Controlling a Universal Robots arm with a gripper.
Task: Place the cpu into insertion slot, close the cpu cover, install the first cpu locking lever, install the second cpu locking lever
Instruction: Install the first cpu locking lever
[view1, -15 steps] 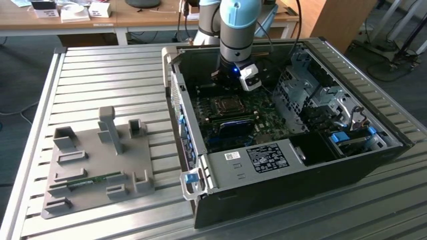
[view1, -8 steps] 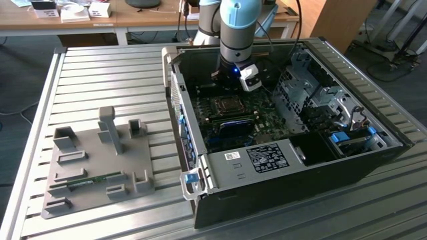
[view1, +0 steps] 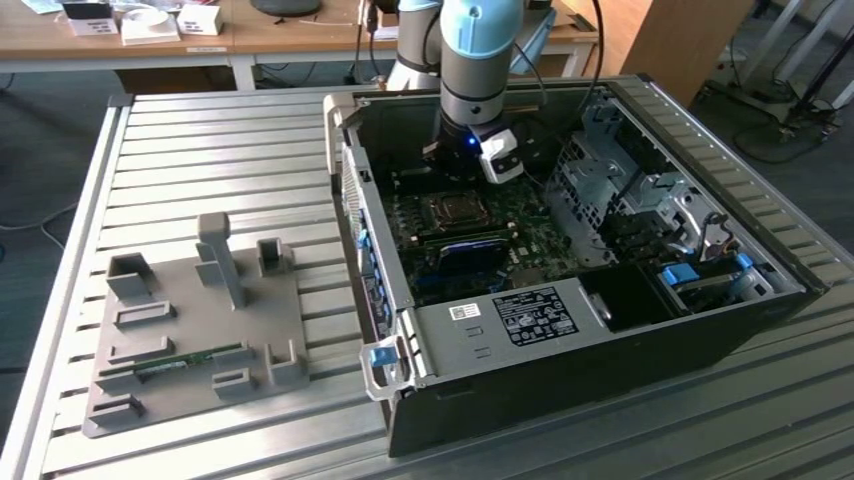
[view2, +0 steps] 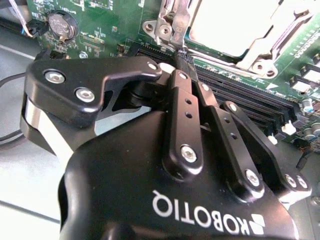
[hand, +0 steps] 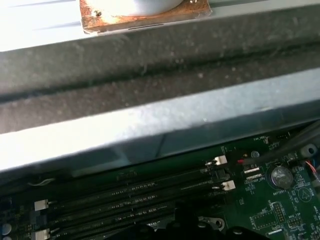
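Exterior view's left: grey fixture tray (view1: 187, 330) flat on the slatted desk (view1: 200, 130), well apart from the pincer (view1: 461, 165). Further right, open computer case (view1: 574, 380), pincer inside it, near the insertion slot (view1: 451, 208). Second wrist view: coin battery (view2: 61, 22) on the green motherboard (view2: 100, 20), off to one side of the pincer. Fingers (view2: 176, 75) drawn together, no gap visible, tips at the foot of a silvery lever (view2: 175, 25); cannot tell whether pinched. Just beyond the tips, cpu (view2: 225, 22) seated in the slot, cpu cover (view2: 267, 45) lying around it.
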